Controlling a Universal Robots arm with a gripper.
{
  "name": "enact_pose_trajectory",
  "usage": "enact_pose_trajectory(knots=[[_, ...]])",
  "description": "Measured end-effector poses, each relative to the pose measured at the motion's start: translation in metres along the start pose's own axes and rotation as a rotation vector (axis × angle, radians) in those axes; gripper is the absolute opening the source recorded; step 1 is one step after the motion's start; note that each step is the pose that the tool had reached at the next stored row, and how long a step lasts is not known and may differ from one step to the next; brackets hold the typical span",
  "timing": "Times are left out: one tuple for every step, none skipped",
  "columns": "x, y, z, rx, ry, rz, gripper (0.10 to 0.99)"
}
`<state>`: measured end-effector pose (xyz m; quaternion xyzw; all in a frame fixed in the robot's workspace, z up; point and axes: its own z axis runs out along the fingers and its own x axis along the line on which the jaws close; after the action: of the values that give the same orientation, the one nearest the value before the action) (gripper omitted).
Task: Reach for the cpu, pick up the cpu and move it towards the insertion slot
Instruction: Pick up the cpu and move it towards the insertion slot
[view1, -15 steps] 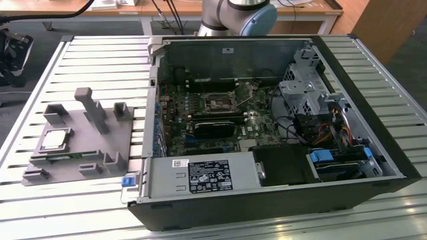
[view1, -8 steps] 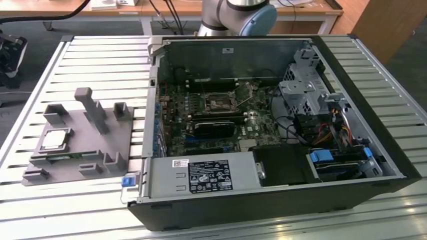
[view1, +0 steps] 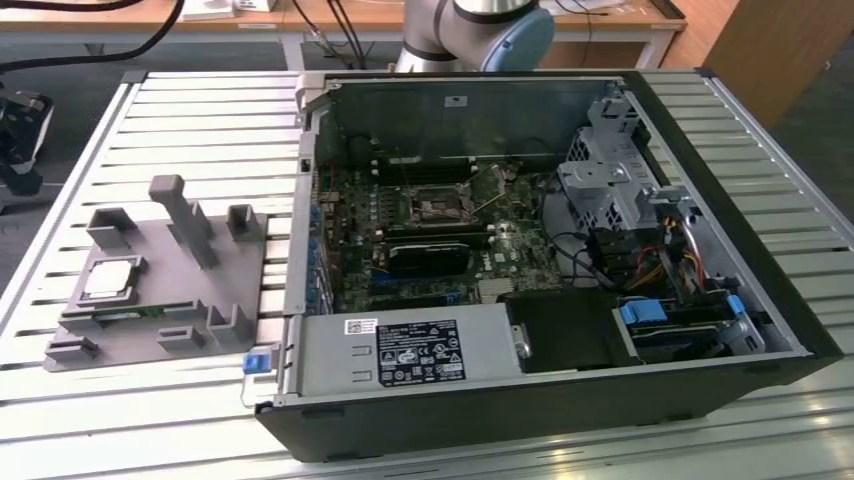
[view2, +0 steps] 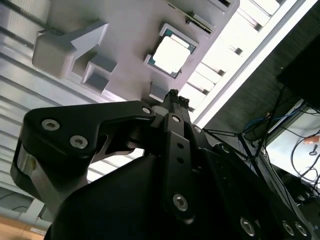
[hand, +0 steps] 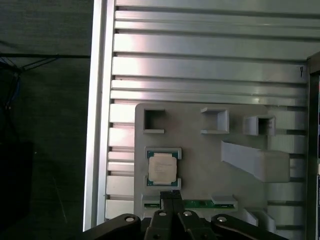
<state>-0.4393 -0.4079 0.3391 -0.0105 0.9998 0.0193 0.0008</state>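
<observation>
While the claw (hand: 171, 196) hovers near the cpu (hand: 162, 167), pinched narrow and empty, that cpu sits in its grey tray (hand: 200, 165) on the bench (hand: 200, 50), well apart from the slot (view1: 437, 207). Coming down unopened, it could strike the cpu's top.

Silvery cpu (hand: 163, 167), grey fixture (hand: 200, 160)

In the first wrist view the end effector (hand: 170, 196) covers the middle of the green memory strip (hand: 200, 204) at the edge of the grey holder (hand: 200, 165); its own body is cut off.
</observation>
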Motion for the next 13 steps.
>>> enact_pose_trajectory(knots=[[0.0001,-0.0006,0.0017,0.0,0.0002,0.0,0.106],[0.0001,-0.001,0.0033,0.0,0.0004,0.0,0.106],[0.0001,-0.0013,0.0052,0.0,0.0003,0.0,0.106],[0.0001,-0.0016,0.007,0.0,0.0003,0.0,0.114],[0.0001,-0.0021,0.0087,0.0,0.0003,0.0,0.114],[0.0002,-0.0024,0.0106,0.0,0.0004,0.0,0.169],[0.0001,-0.0027,0.0124,0.0,0.0003,0.0,0.169],[0.0001,-0.003,0.0142,0.0,0.0004,0.0,0.231],[0.0001,-0.0033,0.0159,0.0,0.0004,0.0,0.294],[0.0001,-0.0038,0.0178,0.0,0.0003,0.0,0.294],[0.0001,-0.0044,0.0196,0.0,0.0003,0.0,0.353],[0.0002,-0.0049,0.0215,0.0,0.0003,0.0,0.412],[0.0002,-0.0054,0.0233,0.0,0.0003,0.0,0.412]])
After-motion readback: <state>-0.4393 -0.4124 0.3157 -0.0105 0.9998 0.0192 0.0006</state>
